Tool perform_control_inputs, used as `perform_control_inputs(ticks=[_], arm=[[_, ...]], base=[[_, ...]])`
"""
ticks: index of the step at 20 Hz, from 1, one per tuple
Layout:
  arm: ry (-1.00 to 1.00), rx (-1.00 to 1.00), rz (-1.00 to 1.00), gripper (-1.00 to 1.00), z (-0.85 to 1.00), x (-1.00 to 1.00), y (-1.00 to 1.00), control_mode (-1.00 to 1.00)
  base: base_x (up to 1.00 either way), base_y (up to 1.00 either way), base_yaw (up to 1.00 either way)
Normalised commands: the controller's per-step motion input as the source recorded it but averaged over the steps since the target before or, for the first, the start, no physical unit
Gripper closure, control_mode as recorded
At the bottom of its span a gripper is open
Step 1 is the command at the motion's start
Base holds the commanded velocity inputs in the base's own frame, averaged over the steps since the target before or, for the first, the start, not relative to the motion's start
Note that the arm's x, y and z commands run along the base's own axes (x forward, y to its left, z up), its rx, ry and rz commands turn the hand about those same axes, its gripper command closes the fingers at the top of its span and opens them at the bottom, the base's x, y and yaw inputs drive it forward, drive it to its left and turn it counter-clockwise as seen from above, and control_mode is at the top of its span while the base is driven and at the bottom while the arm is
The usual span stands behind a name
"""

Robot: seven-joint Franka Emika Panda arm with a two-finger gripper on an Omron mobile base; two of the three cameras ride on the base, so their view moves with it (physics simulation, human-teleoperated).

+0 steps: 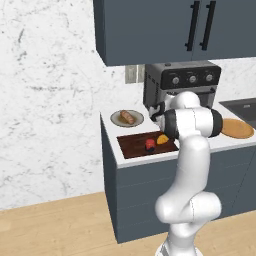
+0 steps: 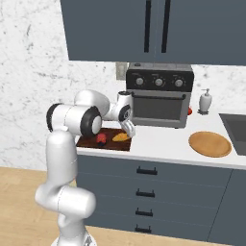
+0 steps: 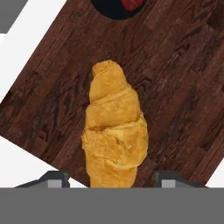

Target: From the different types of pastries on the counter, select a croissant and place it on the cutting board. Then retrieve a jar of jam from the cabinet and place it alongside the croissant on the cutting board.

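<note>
A dark brown cutting board lies on the white counter. On it sit a red jar of jam and an orange croissant, just beside each other. Behind the board, a grey plate holds a brown roll. The white arm stands in front of a toaster oven. A round wooden plate lies to the right.

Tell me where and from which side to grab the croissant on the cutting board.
Grip the croissant across its thick middle, coming straight down from above. It lies flat on the cutting board, its ends taper, and the jam jar sits close beside it, so probably close across the width, not along the length.
</note>
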Motion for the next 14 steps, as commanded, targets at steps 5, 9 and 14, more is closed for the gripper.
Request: perform_control_inputs(ticks=[5, 9, 14], arm=[[0.01, 0.00, 0.05, -1.00, 0.11, -0.61, -0.03, -1.00], [-0.01, -0.03, 0.05, -1.00, 0.77, -0.57, 0.38, -1.00], [-0.08, -0.11, 0.04, -1.00, 0.99, -0.37, 0.26, -1.00]], base=[[0.00, 0.00, 0.00], [0.00, 0.00, 0.00], [0.00, 0.00, 0.00]])
